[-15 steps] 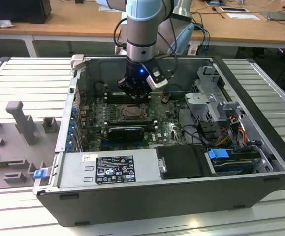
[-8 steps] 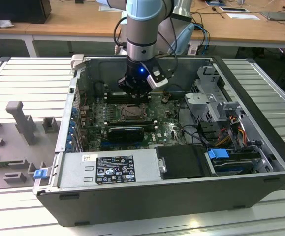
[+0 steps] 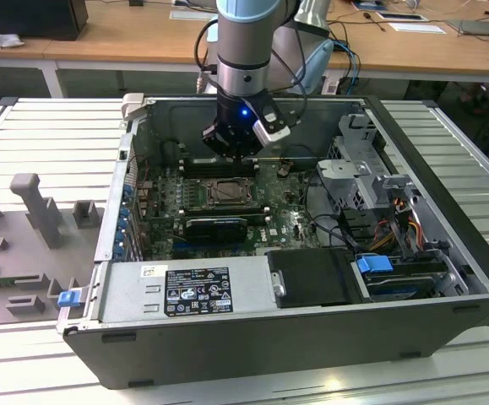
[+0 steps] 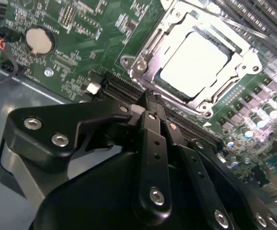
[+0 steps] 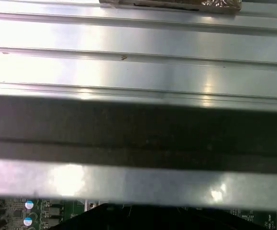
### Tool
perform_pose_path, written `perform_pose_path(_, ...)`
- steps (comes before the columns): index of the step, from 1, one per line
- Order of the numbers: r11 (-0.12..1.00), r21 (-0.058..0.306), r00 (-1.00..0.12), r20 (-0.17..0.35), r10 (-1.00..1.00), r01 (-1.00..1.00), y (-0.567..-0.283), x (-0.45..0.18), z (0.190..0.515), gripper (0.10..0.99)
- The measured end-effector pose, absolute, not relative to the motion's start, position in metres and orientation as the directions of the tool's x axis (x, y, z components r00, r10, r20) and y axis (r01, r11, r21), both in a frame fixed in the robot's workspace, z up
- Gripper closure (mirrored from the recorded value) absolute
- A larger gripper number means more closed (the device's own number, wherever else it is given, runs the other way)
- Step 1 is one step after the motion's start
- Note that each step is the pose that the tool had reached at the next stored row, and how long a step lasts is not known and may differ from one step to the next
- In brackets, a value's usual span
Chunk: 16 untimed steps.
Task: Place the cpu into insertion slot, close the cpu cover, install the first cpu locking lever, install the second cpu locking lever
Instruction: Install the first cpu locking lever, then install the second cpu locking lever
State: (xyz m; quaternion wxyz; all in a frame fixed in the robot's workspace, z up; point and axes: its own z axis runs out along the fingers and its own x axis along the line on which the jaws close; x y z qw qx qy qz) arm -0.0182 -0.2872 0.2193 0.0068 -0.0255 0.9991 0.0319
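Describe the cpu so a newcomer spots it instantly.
Inside the open grey computer case, find the green motherboard. Near its middle, just past the black gripper, a metal-framed square socket holds the cpu: a flat, pale silvery square, the only plain bright plate among dark slots.

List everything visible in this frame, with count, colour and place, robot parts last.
computer case: one, dark grey, lying open on the ribbed metal table.
motherboard: one, green, inside the case.
cpu: one, pale silvery, seated in the insertion slot.
cpu cover: one, metal frame, lying around the chip.
coin battery: one, silver, on the board.
drive latches: blue, toward the exterior view's right.
grey fixtures: several, on the table at the exterior view's left.
wooden desk: one, behind.
gripper: one, black, fingers together just beside the socket, holding nothing.
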Motion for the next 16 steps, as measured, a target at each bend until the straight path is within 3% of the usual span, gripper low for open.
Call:
perform_pose_path(12, 0.997, 0.064, -0.999, -0.015, -0.051, -0.051, -0.295, -0.018, 0.219, 0.98)
perform_pose_path(16, 0.997, 0.063, -0.999, -0.015, -0.05, -0.051, -0.295, -0.018, 0.233, 0.98)
